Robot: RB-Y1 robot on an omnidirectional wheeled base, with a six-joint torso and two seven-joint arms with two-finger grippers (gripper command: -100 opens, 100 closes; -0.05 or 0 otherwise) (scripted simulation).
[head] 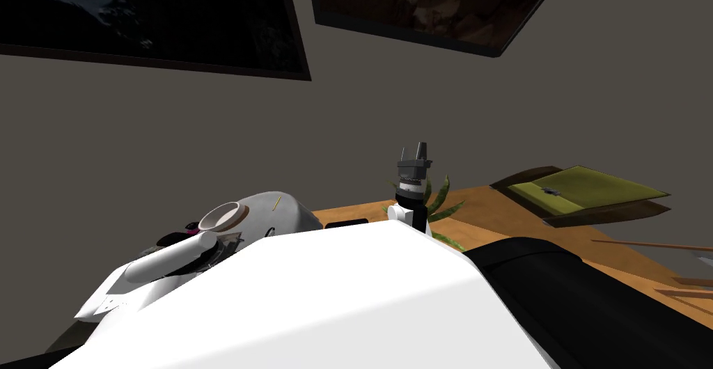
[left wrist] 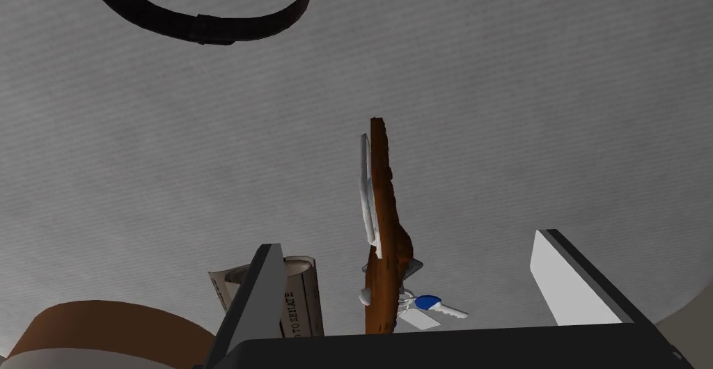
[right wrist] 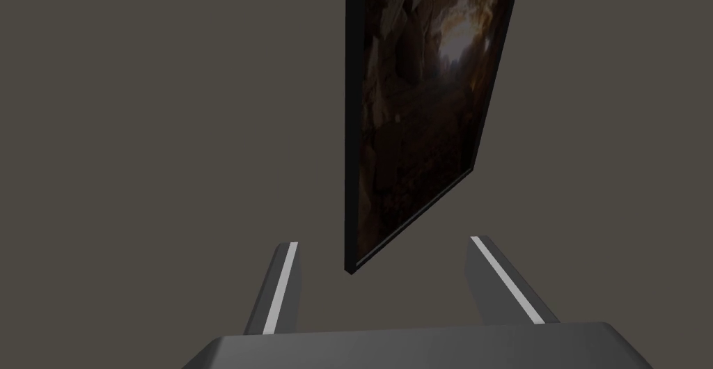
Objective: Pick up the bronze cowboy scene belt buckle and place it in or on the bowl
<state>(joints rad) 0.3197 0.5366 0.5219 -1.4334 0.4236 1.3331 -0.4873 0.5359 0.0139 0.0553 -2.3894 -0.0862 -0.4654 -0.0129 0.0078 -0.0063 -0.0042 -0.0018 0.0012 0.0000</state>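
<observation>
Left gripper [left wrist: 407,241]: fingers [left wrist: 564,274] wide apart, touching nothing
Buckle [left wrist: 390,246]: brown, edge-on, sitting right between those fingers, clear of both
Bowl [left wrist: 104,323]: just outside the dark finger, near the paper roll [left wrist: 303,295]
Progress: looks like early days tbh, nothing gripped, buckle not in bowl; squeeze, lift and drop-off all left
Right gripper [right wrist: 384,241]: fingers spread, empty

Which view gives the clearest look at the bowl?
The head view: the bowl shows its whole rim, pale inside, on the grey table. The left wrist view catches a brown slice of it beside the open left hand. The right hand points up, away from it.
</observation>
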